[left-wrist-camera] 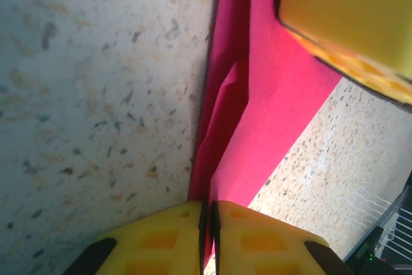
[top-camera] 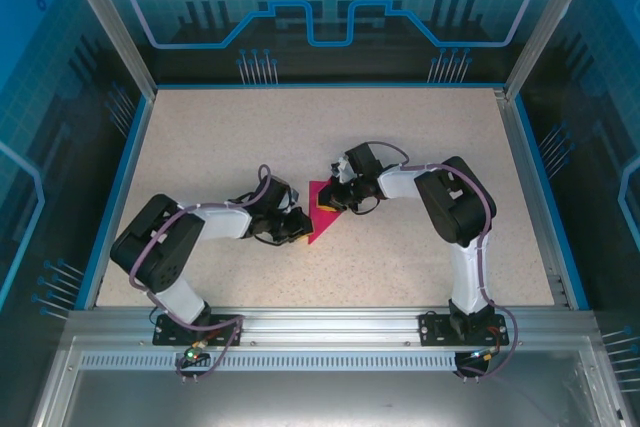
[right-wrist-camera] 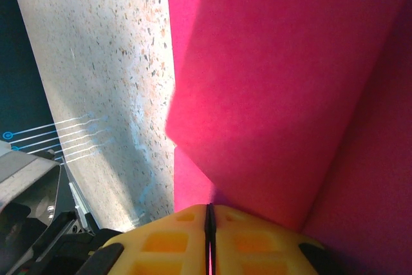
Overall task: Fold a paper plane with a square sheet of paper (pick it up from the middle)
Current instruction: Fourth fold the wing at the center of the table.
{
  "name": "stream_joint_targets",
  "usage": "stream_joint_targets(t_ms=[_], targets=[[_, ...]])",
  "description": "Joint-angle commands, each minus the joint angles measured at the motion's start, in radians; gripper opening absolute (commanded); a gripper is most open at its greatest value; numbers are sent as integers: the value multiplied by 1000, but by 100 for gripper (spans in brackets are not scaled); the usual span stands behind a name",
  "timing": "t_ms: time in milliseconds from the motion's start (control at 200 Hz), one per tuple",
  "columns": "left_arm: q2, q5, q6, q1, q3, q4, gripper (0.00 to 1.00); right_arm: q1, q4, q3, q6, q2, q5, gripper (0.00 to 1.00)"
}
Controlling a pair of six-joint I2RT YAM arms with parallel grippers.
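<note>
Item: square sheet of paper (top-camera: 319,215), partly folded, lying mid-way across the table (top-camera: 200,147), its long axis running near to far. The left gripper (left-wrist-camera: 207,216) is pinching its near-left edge shut; the right gripper (right-wrist-camera: 208,216) is clamping the far-right side.

Reaches inward with both arms, elbows bowed outward, wrists low at mid-table. Pinches the left gripper (left-wrist-camera: 207,209) closed on the paper (top-camera: 317,227), yellow pads (left-wrist-camera: 161,239) pressed together; clamps the right gripper (right-wrist-camera: 208,210) on it likewise.

Magenta-pink paper (top-camera: 318,223); yellow pincer pads (left-wrist-camera: 161,244); beige speckled table (top-camera: 250,137).
</note>
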Motion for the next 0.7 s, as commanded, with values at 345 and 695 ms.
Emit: stream_joint_targets(t_ms=[345,695], targets=[[-26,-90,28,-36,11,-215,6,-7,-43,-22,-5,46,55,10],[-72,-104,19,-61,-20,-277,12,-5,-59,-24,-5,63,74,10]])
